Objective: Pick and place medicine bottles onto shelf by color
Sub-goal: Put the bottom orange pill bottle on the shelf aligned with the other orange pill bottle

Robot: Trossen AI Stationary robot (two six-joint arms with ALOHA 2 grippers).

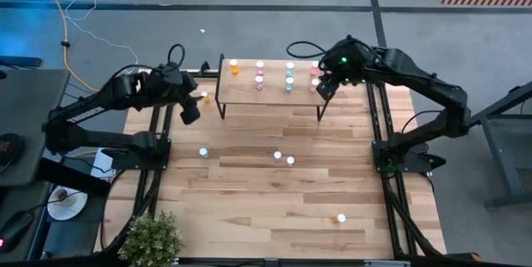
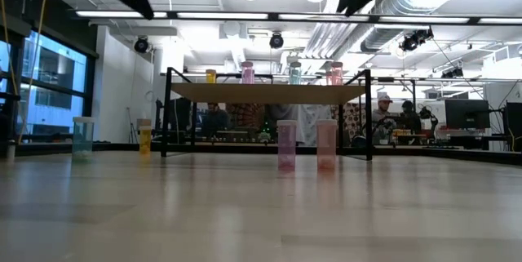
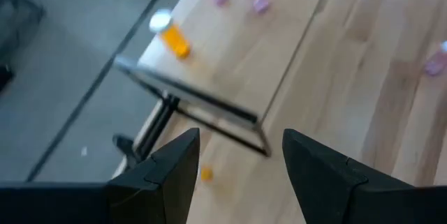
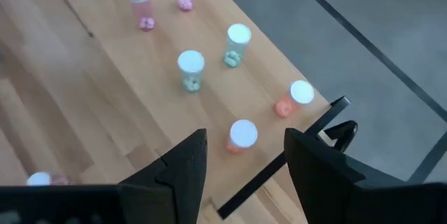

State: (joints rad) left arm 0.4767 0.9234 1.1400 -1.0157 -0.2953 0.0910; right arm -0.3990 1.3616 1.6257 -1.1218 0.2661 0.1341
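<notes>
The shelf [image 1: 270, 92] stands at the table's far side on thin black legs. On it stand medicine bottles in columns by colour: orange [image 1: 233, 66], pink [image 1: 259, 81], teal [image 1: 288, 84] and red [image 4: 241, 137]. More bottles stand upright on the tabletop: an orange one [image 1: 205, 97], a teal one [image 1: 203, 152], a pink one, a red one and an orange one near the front [image 1: 341, 217]. My left gripper [image 1: 189, 111] hangs open in the air off the shelf's left end. My right gripper [image 1: 326, 86] hangs open above the shelf's right end, over the red bottles. Neither holds anything.
A potted plant [image 1: 152, 238] sits at the table's near left corner. The middle of the tabletop [image 1: 274, 192] is bare wood between the loose bottles. Cables run over the floor beyond the far left edge. People sit in the room behind the table [image 2: 383, 115].
</notes>
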